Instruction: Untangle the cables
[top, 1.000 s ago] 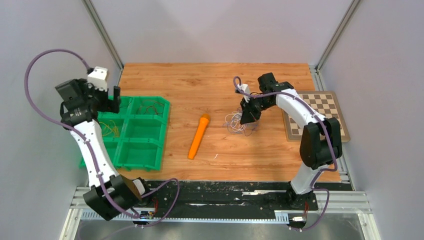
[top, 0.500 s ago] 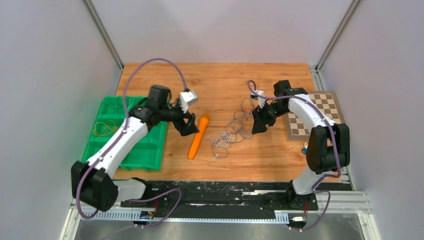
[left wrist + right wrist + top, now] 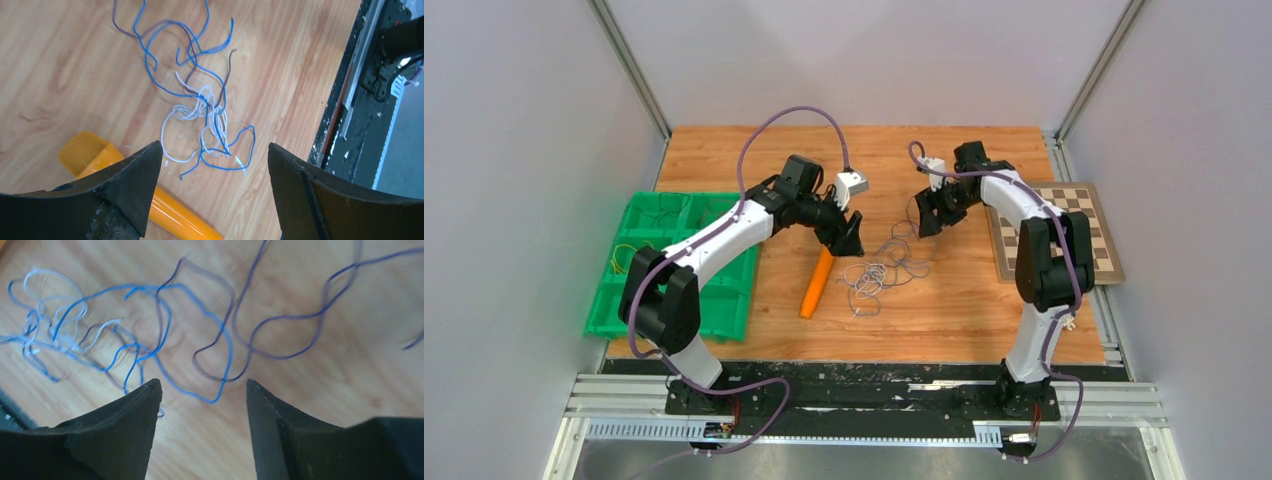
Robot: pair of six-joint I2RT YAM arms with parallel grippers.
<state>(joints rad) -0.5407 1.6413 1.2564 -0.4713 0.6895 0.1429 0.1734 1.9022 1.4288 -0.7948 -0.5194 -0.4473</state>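
Observation:
The cables [image 3: 880, 271] lie in a loose tangle of blue, purple and white wires on the wooden table, with strands trailing toward the back right. My left gripper [image 3: 850, 241] hovers open just left of the tangle, over the orange marker's top end. In the left wrist view, the gripper [image 3: 214, 150] has nothing between its fingers, and the cables [image 3: 200, 105] lie ahead of it. My right gripper [image 3: 925, 222] stands open at the tangle's far right end. Seen from the right wrist, that gripper [image 3: 203, 385] is empty, with blue and purple cables [image 3: 150, 325] on the wood in front.
An orange marker [image 3: 817, 283] lies on the table left of the tangle; its ribbed cap [image 3: 82, 150] shows by my left finger. A green compartment tray [image 3: 724, 300] at the left holds thin yellow wires [image 3: 627, 257]. A chessboard [image 3: 1089, 235] lies at the right edge.
My left arm swung from over the green tray to the marker and tangle. My right gripper opened and let go of the cables, which now lie spread out on the table.

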